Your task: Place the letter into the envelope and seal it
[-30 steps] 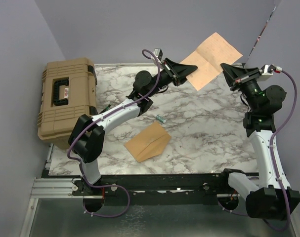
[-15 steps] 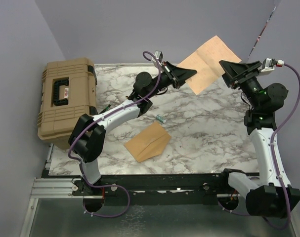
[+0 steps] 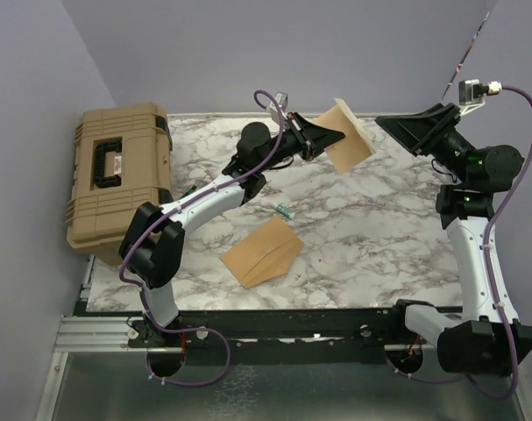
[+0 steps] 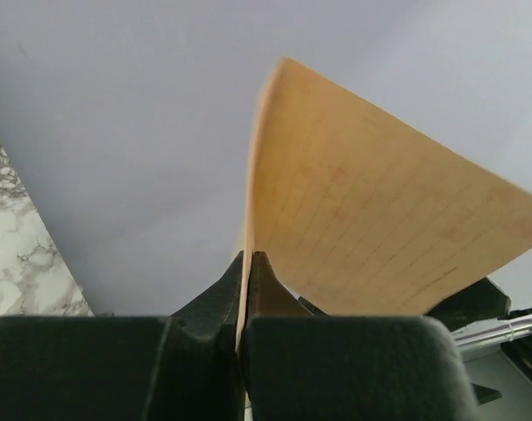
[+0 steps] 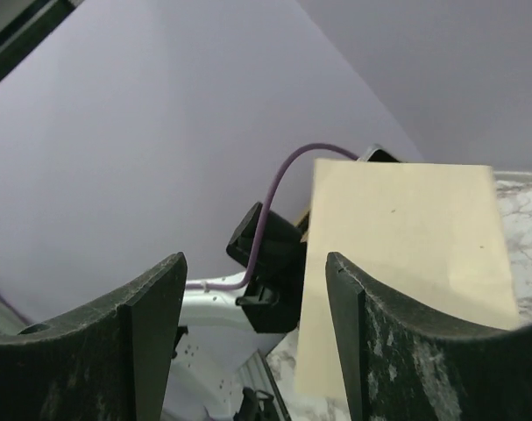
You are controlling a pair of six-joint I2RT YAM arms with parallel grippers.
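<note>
A tan hard case [image 3: 121, 180] with a black handle lies at 9 o'clock on the white marble surface [image 3: 371, 228], over its edge. A small green item [image 3: 286, 210], too small to identify, lies near the middle.

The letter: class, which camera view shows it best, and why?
Right wrist: the letter turns its broad face to that camera. Left wrist sees it obliquely, pinched in the left claw. Top external shows it small, held aloft.

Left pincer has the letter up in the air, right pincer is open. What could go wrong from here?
1. The left pincer grips the letter by one edge only; the free sheet could bend or slip on the way down.
2. The envelope lies unheld, with the open right pincer far from it, so the letter may push it away instead of entering.
</note>
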